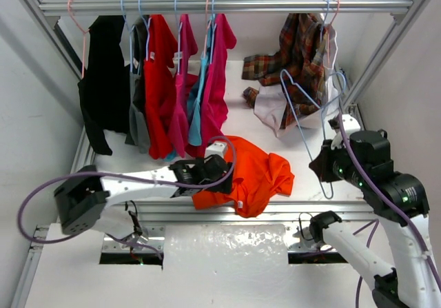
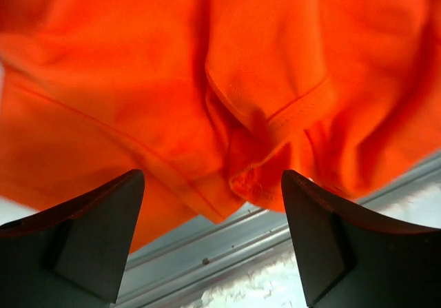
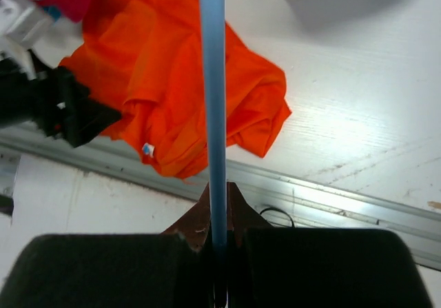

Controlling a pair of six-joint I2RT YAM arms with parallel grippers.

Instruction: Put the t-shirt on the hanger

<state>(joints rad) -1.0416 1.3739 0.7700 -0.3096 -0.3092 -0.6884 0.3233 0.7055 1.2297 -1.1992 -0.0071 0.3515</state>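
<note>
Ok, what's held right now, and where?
Right gripper pinches the pale blue hanger by one thin bar. Left gripper, open at the orange t-shirt, holds nothing.

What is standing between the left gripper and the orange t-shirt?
Nothing visible. The left gripper faces the t-shirt with jaws open, right at its crumpled edge. Only orange fabric lies ahead, with the metal rail below.

Hung clothes (image 1: 162,80) block L rear, plaid shirt (image 1: 298,49) R rear; table (image 1: 248,125) open btwn, behind t-shirt (image 1: 256,173).
</note>
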